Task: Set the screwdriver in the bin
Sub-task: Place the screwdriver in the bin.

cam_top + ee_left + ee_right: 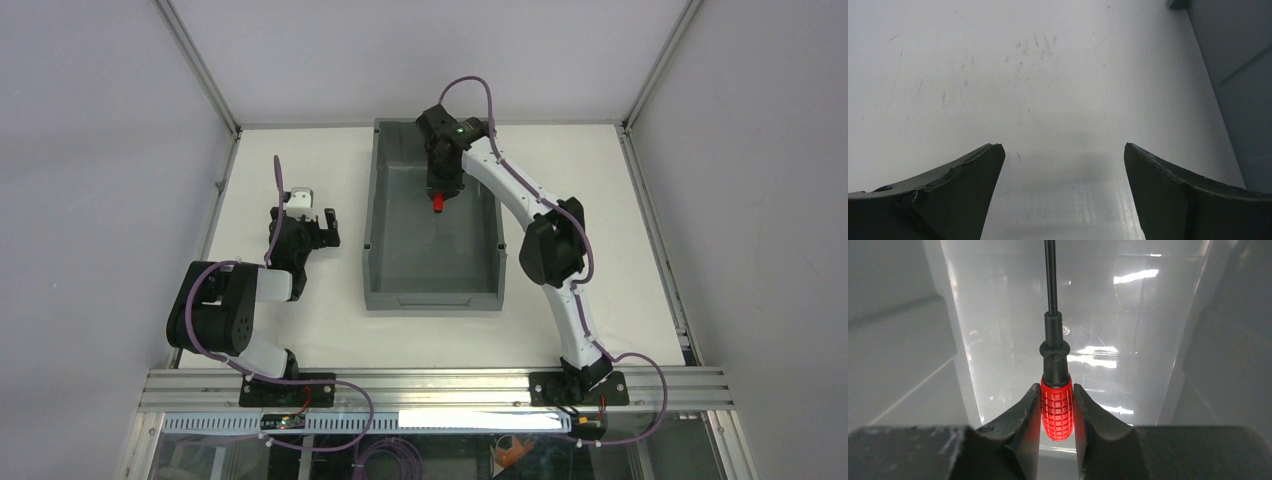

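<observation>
The right gripper (438, 198) hangs over the inside of the dark grey bin (372, 225), nearer its far wall than its near wall and roughly midway between its side walls. The two fingers pinch the ribbed red handle of the screwdriver (437, 205). In the right wrist view the fingertips (1030, 402) press against both sides of the handle, and the screwdriver (1057, 410) points its thin black shaft crosswise to the fingers (1057, 396), toward the top of the view, above the glossy floor of the bin (1128, 310). The tip runs out of that view, so whether it touches the floor cannot be told. The bin's side walls rise on both sides of the tool.

The left gripper (318, 228) sits to the left of the bin, apart from its left wall, low over the white table (300, 320). Its fingers (968, 175) are spread wide with only the scratched table (998, 75) between them, and the left gripper (1063, 150) holds nothing. A stretch of the bin's outer wall (1243, 100) shows at the right edge of the left wrist view.
</observation>
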Controlling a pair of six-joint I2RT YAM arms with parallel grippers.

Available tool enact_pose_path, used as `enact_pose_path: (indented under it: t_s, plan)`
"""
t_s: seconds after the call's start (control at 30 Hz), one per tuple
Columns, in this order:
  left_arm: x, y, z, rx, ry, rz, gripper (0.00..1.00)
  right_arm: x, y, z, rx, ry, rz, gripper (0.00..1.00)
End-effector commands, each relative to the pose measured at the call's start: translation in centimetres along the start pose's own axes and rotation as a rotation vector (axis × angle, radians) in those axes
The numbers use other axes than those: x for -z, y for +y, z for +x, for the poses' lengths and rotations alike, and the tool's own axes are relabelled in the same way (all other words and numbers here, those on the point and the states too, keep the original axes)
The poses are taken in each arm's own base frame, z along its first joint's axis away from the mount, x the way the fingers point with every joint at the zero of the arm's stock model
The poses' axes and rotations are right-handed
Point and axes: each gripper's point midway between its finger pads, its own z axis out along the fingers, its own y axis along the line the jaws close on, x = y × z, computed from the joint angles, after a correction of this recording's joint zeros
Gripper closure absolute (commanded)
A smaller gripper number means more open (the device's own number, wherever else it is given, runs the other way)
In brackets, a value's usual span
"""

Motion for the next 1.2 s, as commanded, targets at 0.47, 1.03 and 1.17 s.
enact_pose_path:
  t_s: [0.47, 1.03, 1.17]
  plan:
    - [0.2, 0.1, -1.7, 0.015, -0.055, 0.007, 0.01, -7.4, 0.5, 2.4, -0.026, 0.081, 0.034, 1.0]
    - [0.2, 0.1, -1.7, 0.016, -0.055, 0.007, 0.01, -9.8, -0.6, 3.6, -0.018, 0.117, 0.093, 0.78]
    - [0.2, 0.1, -1.7, 0.016, -0.055, 0.007, 0.01, -9.3, -0.9, 3.4, -0.018, 0.114, 0.107, 0.65]
